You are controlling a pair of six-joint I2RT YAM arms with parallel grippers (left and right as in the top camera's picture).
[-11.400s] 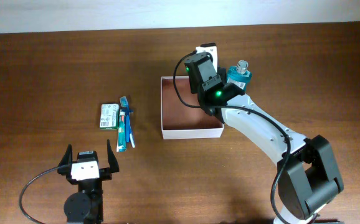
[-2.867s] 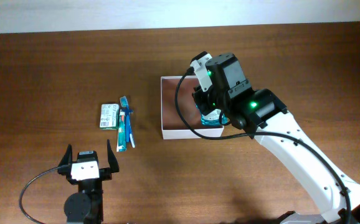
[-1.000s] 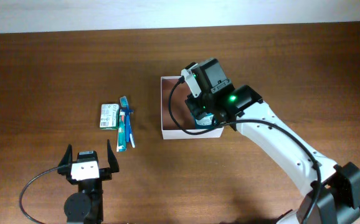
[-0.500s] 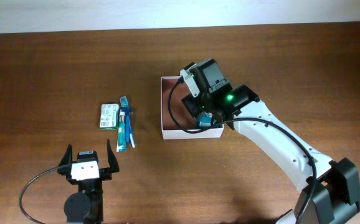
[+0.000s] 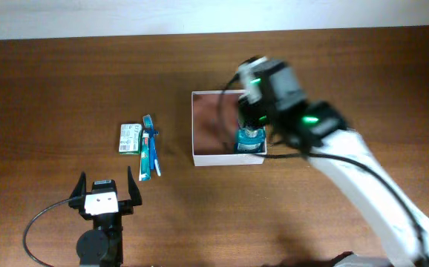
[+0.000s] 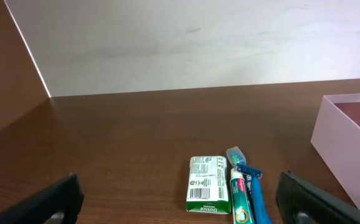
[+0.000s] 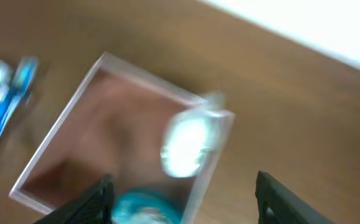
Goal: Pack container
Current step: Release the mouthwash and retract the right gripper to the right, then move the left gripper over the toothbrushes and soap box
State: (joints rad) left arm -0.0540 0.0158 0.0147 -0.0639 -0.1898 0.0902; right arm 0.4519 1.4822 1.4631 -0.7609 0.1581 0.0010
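Container (image 5: 194, 132), the square shallow box with white walls and a reddish-brown inside, lies on the desk (image 5: 66, 81), a little to 3 o'clock from the middle. My right arm (image 5: 363, 182) reaches to it from 5 o'clock and looks blurred in the overhead view. My right jaws (image 7: 185, 179) hang over the box near its 1 to 2 o'clock corner. In the wrist view both fingers are spread wide, released, and they grip nothing. My left jaws (image 5: 105, 178) rest at 7 o'clock of the desk, well apart from the box. They are also spread and empty, and they point to 12 o'clock.

Inside the container a teal bottle (image 5: 249, 139) is in the 5 o'clock corner, close to the wall. It stands upright. At 9 o'clock from the box, well apart from it, four small things lie close together: a blue razor, a blue toothbrush (image 6: 255, 193), a toothpaste tube (image 6: 241, 202) just beside it, and a green-and-white packet (image 6: 208, 193) on their 9 o'clock side.
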